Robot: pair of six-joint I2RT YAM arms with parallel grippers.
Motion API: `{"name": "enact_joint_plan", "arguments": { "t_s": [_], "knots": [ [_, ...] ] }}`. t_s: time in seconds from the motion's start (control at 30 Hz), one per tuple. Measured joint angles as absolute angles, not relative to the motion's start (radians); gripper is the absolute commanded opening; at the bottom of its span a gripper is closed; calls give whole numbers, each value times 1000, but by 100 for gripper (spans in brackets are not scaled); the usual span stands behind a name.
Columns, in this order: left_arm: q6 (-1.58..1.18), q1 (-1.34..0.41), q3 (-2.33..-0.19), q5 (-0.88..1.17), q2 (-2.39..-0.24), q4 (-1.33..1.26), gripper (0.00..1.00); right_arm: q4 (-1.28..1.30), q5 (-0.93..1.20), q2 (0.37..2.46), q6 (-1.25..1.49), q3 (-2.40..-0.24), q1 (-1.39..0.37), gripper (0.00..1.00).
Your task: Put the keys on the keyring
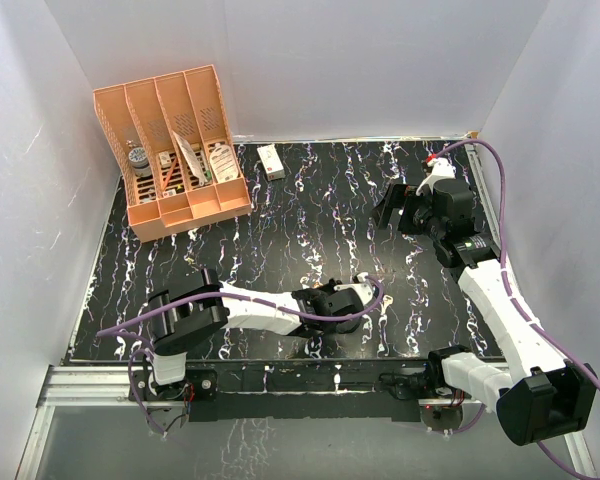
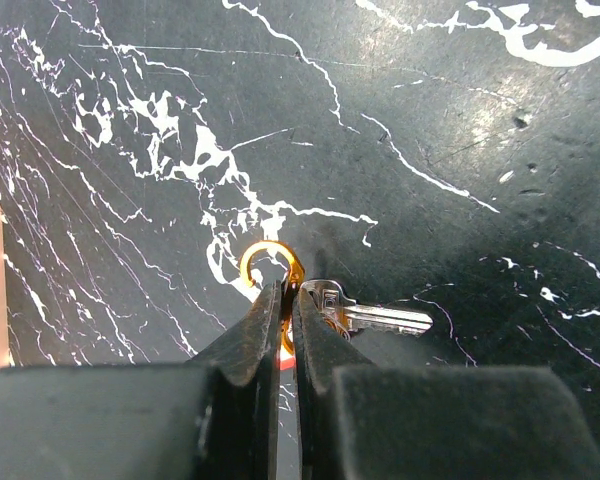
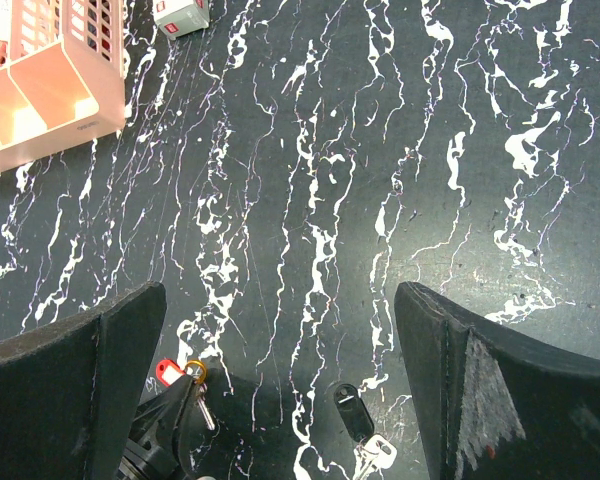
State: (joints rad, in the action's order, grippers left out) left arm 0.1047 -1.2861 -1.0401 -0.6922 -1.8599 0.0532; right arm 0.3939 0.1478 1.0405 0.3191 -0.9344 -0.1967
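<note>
My left gripper (image 2: 288,292) is shut on the small orange-yellow keyring (image 2: 270,256), low over the black marbled table (image 2: 460,120). A silver key blade (image 2: 380,319) lies against the ring, right of the fingers. I cannot tell if it is threaded on. A bit of red shows between the jaws. The right wrist view shows that ring (image 3: 195,371) with the red key head (image 3: 167,371) beside it. The black-headed key (image 3: 351,411) lies on the table to the right, apart from the ring. My right gripper (image 3: 280,300) is open and empty, high above the table (image 1: 400,205).
An orange slotted organiser (image 1: 175,150) stands at the back left, its corner also in the right wrist view (image 3: 40,80). A small white box (image 1: 271,161) lies beside it. White walls enclose the table on three sides. The left arm (image 1: 270,312) stretches along the near edge.
</note>
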Motion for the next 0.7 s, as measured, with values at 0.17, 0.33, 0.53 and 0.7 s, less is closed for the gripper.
{"name": "enact_joint_plan", "arguments": {
  "t_s": [0.17, 0.33, 0.53, 0.7],
  "knots": [
    [105, -1286, -1041, -690, -1862, 53, 0, 394, 147, 1041, 319, -934, -197, 98],
    [105, -1286, -1042, -690, -1864, 53, 0, 394, 147, 1040, 319, -934, -197, 98],
    [105, -1286, -1053, -690, -1877, 53, 0, 394, 144, 1040, 319, -934, -197, 98],
    [105, -1286, -1054, -690, -1877, 53, 0, 394, 144, 1040, 319, -934, -197, 98]
  ]
}}
